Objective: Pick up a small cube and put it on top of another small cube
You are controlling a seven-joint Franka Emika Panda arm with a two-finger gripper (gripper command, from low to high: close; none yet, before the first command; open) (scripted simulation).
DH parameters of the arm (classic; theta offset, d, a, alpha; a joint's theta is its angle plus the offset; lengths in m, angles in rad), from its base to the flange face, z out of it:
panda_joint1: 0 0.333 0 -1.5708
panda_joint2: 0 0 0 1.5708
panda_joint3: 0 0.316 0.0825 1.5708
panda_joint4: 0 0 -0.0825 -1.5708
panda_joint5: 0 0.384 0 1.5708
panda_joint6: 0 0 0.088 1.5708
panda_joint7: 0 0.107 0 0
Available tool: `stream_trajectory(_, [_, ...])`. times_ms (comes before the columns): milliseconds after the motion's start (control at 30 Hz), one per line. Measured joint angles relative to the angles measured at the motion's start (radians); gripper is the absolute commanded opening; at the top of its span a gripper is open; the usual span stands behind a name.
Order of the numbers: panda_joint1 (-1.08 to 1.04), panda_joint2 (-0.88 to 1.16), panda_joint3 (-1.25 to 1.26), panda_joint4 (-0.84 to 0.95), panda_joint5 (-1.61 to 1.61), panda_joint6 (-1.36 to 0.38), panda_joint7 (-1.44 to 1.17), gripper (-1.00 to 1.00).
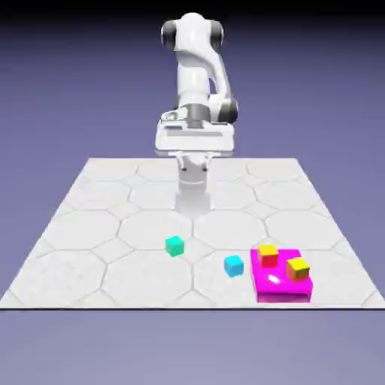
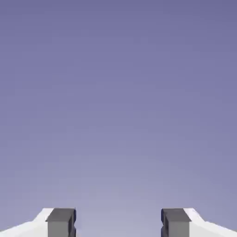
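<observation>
Nothing is done yet: our gripper, fingers spread and empty, seems to face only backdrop. The blue cube sits on the table beside the pink block holding the red cube.

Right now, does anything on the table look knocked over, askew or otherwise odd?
Nothing stands out. The cyan cube and teal cube sit flat on the table; the red cube and orange cube rest on the magenta block.

Open floor was seen all around the blue cube; the pink block stood just beside it.
</observation>
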Motion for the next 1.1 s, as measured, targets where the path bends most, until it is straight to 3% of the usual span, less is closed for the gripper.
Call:
stream_trajectory(867, [0.081, 0.942, -0.161, 0.443, 0.928, -1.016, 0.355, 0.00])
stream_trajectory(1033, [0.117, 1.071, -0.100, 0.456, 1.065, -0.946, 0.290, 0.00])
stream_trajectory(1067, [0.118, 1.075, -0.098, 0.456, 1.070, -0.943, 0.288, -1.00])
stream_trajectory(1100, [0.118, 1.075, -0.098, 0.456, 1.070, -0.943, 0.288, -1.00])
